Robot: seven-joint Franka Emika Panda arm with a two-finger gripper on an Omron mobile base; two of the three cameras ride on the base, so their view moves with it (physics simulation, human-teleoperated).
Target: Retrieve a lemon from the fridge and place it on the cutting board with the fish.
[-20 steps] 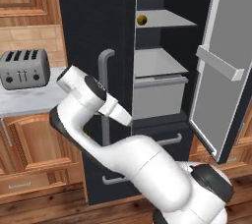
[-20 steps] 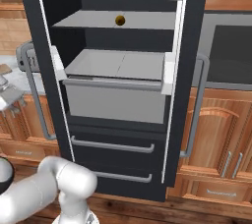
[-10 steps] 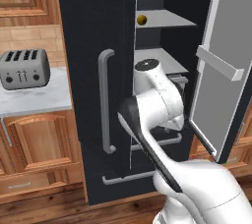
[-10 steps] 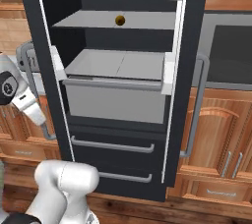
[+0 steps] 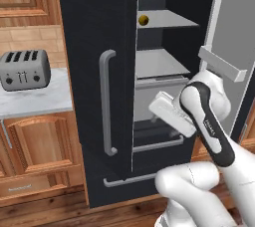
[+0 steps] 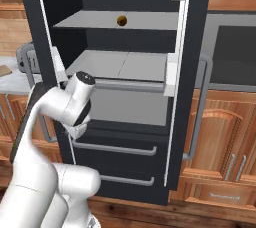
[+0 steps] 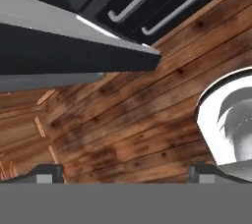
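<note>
The lemon (image 5: 143,20) is a small yellow-olive ball on the upper shelf of the black fridge (image 5: 94,32), whose right door stands open; it also shows from the right (image 6: 121,20). My gripper (image 7: 125,174) is open, its two tips far apart with nothing between them, pointing down at the wooden floor and the fridge's lower drawer handles (image 7: 147,2). My white arm (image 5: 206,116) is raised before the open compartment, well below the lemon. A light-brown corner (image 6: 3,70) at the counter's far left may be the cutting board. The fish is out of view.
A grey toaster (image 5: 24,69) stands on the marble counter (image 5: 35,99) left of the fridge. The open left door carries a long grey handle (image 5: 106,101). The open right door (image 5: 226,47) juts out beside my arm. Wooden cabinets flank the fridge.
The arm has swung from the left of the fridge across to the front of the open compartment. The gripper has stayed open, and the lemon has not moved.
</note>
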